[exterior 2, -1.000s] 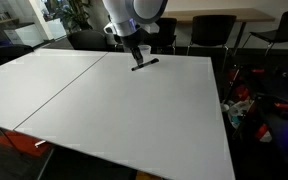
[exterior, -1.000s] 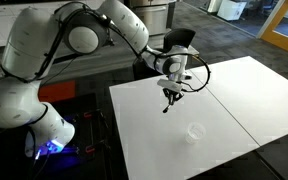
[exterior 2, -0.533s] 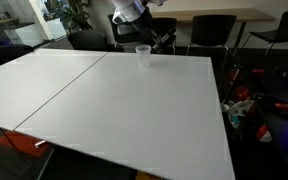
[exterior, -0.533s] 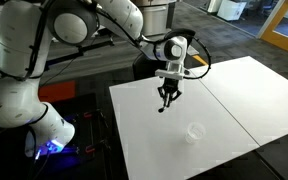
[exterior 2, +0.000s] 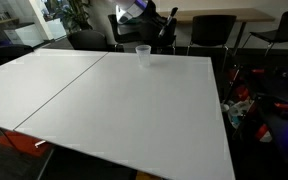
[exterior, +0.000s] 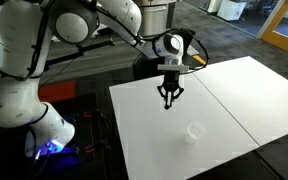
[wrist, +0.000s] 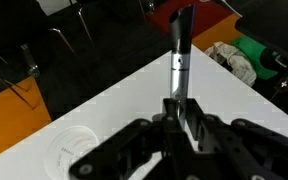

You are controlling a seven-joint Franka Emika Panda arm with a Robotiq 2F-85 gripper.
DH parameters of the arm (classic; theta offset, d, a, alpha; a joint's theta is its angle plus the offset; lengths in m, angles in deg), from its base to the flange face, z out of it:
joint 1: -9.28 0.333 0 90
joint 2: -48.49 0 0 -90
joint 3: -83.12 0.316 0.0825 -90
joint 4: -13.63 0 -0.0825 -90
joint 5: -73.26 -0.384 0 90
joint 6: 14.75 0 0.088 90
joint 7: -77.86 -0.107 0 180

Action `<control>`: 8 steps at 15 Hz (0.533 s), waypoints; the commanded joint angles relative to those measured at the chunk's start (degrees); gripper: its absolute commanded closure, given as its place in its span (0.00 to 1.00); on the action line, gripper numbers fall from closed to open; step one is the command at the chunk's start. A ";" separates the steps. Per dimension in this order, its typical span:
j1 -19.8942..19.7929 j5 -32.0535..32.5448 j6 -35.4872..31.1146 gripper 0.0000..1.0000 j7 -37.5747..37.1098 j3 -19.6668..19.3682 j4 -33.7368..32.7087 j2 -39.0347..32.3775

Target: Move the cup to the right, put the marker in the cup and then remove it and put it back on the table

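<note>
In the wrist view the black marker (wrist: 179, 55) stands out straight from between my jaws, and my gripper (wrist: 182, 112) is shut on its lower end. In an exterior view the gripper (exterior: 169, 97) hangs well above the white table (exterior: 154, 150), near its back edge. The clear cup (exterior: 195, 131) stands upright and empty on the table, in front of the gripper and well apart from it. It also shows as a faint round rim (wrist: 68, 151) in the wrist view and as a small cup (exterior 2: 142, 54) near the table's far edge (exterior 2: 174, 60).
A dark seam (exterior: 229, 108) splits the tabletop into two panels. Office chairs (exterior 2: 209, 30) stand behind the far edge. Red and green clutter (wrist: 246, 55) lies on the floor beside the table. My arm's base (exterior: 29, 110) is off the table's left side.
The gripper has risen off the table with the marker and swung it more upright. In one exterior view the arm has lifted towards the top edge, uncovering the cup.
</note>
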 commanded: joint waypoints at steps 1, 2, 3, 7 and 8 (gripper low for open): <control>-0.35 2.87 3.47 0.96 3.02 1.68 -1.88 -1.02; -0.15 3.58 4.72 0.96 4.66 1.95 -1.93 -1.17; 0.03 4.28 6.03 0.96 5.68 2.15 -1.96 -1.29; 0.09 7.43 11.89 0.96 9.42 2.55 -3.34 -2.47; -0.02 8.38 13.30 0.96 10.13 2.47 -3.75 -2.66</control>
